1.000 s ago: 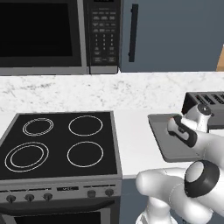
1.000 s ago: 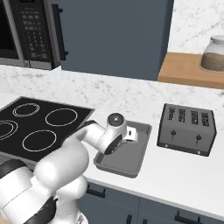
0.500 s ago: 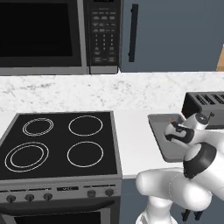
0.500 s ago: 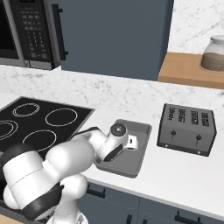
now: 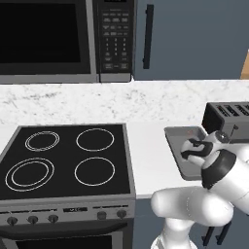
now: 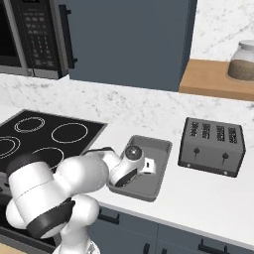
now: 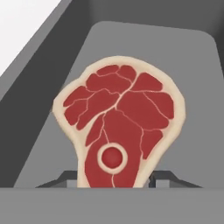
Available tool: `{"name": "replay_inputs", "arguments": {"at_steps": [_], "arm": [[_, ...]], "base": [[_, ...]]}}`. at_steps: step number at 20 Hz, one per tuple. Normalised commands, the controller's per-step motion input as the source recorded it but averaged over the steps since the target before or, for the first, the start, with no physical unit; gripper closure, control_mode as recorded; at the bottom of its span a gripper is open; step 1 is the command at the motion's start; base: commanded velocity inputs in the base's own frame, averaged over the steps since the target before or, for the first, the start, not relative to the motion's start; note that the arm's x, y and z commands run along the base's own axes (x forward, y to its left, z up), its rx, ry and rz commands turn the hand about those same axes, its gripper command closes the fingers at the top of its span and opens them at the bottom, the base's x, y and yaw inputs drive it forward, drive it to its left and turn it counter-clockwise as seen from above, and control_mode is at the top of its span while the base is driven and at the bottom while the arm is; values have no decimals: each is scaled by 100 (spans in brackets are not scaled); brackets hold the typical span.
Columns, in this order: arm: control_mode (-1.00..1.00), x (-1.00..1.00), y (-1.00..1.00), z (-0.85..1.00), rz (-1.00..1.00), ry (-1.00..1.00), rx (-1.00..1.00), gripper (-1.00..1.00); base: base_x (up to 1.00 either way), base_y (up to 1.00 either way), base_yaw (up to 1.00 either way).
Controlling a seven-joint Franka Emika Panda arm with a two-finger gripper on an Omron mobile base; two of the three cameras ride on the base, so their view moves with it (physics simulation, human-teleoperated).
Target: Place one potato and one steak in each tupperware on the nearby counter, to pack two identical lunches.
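Note:
A raw red steak (image 7: 122, 118) with a pale fat rim lies in a dark grey tray (image 7: 192, 65) on the white counter (image 5: 146, 146). My gripper (image 7: 114, 179) is shut on the steak's narrow end, one fingertip on each side of it. From the base, the gripper (image 5: 192, 148) reaches down into the tray (image 5: 175, 132) between the stove and the toaster. The right base view has the hand (image 6: 149, 166) low inside the tray (image 6: 159, 144). The potato and the tupperware are out of view.
A black four-burner stove (image 5: 63, 160) lies left of the tray, and a dark toaster (image 6: 212, 146) stands right of it. A microwave (image 5: 48, 39) and blue cabinets hang above. A glass jar (image 6: 242, 62) stands on a wooden shelf (image 6: 213, 79).
The arm's elbow has risen higher while the hand stayed in the tray. The jaws have closed slightly further on the steak.

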Motion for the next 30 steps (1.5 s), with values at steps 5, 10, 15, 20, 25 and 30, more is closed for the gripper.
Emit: {"name": "replay_inputs", "arguments": {"at_steps": [5,10,15,20,25,30], "arm": [[-100,1,2,-15,0,3,0,100],[-100,0,0,-10,0,0,0,100],[-100,5,0,-5,0,-1,0,-100],[-100,-12,0,34,-1,-14,0,-100],[-100,-26,6,60,0,-16,0,-100],[-100,-63,4,86,-5,-6,0,-100]], "base": [[0,0,0],[0,0,0],[0,0,0],[0,0,0],[0,0,0],[0,0,0]]}}
